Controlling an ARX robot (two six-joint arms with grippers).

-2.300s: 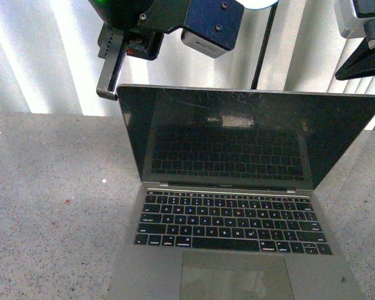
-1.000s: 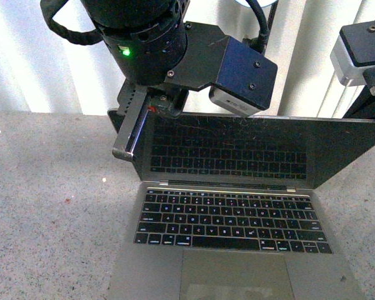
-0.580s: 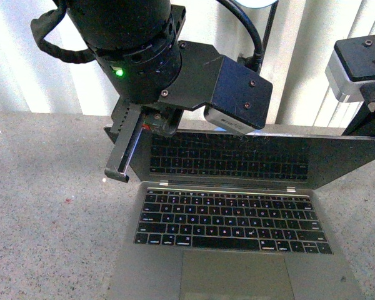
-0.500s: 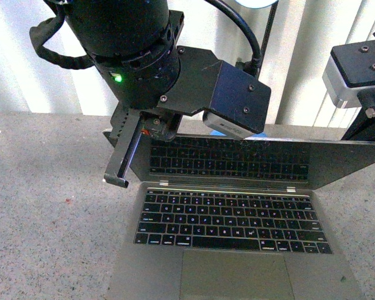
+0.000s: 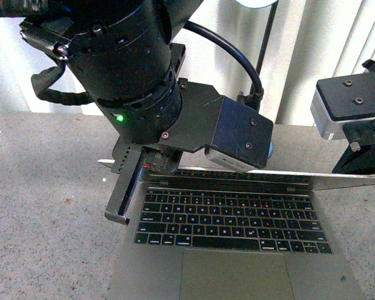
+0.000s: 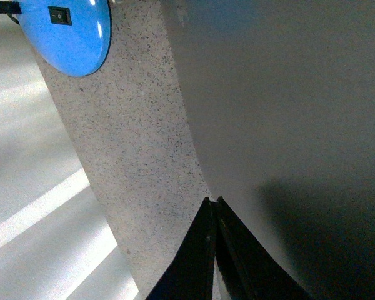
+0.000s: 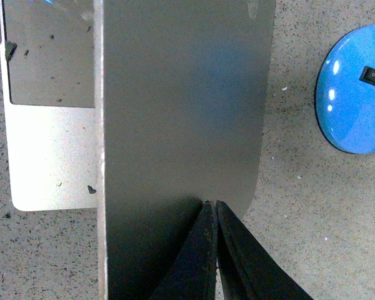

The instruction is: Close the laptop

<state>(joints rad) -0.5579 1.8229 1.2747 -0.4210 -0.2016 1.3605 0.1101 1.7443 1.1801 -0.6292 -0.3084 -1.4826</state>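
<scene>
Laptop (image 5: 231,225) lid hangs low, half shut. Left gripper (image 6: 212,205) pressed together, tips at lid edge. Right gripper (image 7: 212,206) pressed together on lid corner.

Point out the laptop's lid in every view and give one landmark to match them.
Front view: the thin silver-grey metal laptop's lid is nearly edge-on, a slim strip above the black keyboard.
Left wrist view: its grey outside fills most of the picture.
Right wrist view: its grey outside is a broad band through the middle.
Shared landmark: the round blue disc with a black switch, in both wrist views.
</scene>
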